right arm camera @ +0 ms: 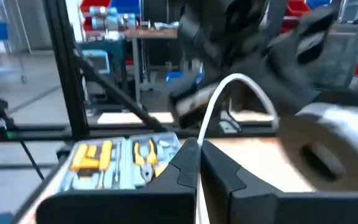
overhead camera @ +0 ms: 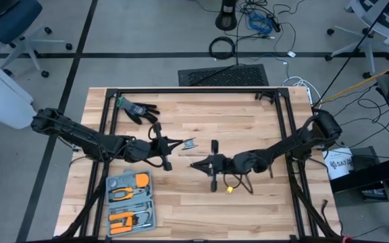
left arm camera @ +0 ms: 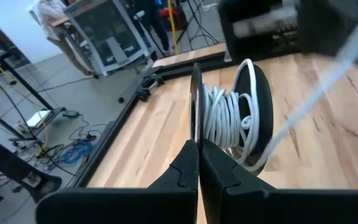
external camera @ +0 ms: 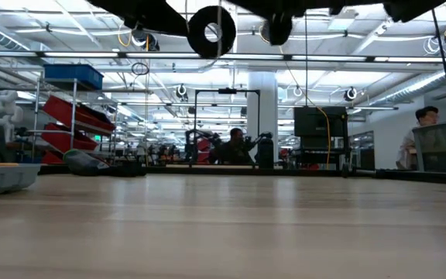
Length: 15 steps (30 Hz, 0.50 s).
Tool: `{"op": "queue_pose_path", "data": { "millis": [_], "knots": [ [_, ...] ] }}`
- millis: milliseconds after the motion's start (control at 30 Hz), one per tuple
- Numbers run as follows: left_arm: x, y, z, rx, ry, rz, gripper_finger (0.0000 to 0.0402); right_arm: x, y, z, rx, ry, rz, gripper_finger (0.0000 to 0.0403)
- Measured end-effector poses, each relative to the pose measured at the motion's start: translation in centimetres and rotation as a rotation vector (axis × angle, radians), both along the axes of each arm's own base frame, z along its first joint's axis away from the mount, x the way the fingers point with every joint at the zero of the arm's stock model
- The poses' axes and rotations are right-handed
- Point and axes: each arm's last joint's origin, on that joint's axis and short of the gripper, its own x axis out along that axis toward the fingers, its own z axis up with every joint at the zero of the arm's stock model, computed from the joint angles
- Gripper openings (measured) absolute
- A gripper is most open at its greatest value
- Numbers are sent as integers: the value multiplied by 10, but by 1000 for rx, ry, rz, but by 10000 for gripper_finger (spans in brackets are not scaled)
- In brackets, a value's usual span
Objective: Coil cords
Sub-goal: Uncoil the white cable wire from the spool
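Black spool [left arm camera: 229, 118] rim pinched in left gripper [left arm camera: 197, 149], white cord [left arm camera: 225, 118] half wound. Right wrist view: right gripper [right arm camera: 197, 146] clamps cord [right arm camera: 219, 102]; keep tension. High view: both meet above table [overhead camera: 248, 115] centre.

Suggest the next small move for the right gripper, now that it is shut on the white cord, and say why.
Probably carry the cord around the spool for another wrap. The left gripper is shut on the spool's black rim, with several white turns already wound on it. The right gripper is shut on the white cord, which arcs loosely toward the spool, so some length remains unwound.
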Motion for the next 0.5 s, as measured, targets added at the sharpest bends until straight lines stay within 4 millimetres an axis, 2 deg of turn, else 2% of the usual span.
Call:
{"op": "queue_pose_path", "data": {
  "millis": [133, 300, 500],
  "knots": [
    [1, 0, 4, -7, -40, 14, 0, 13, 4, -19, -41, 71, 0, 0],
    [1, -3, 7, -16, -72, 4, 0, 20, -1, -42, -53, 174, -21, 0],
    [0, -7, 8, -11, -80, -12, 0, 20, -9, -55, -70, 292, -50, 0]
  ]
}}
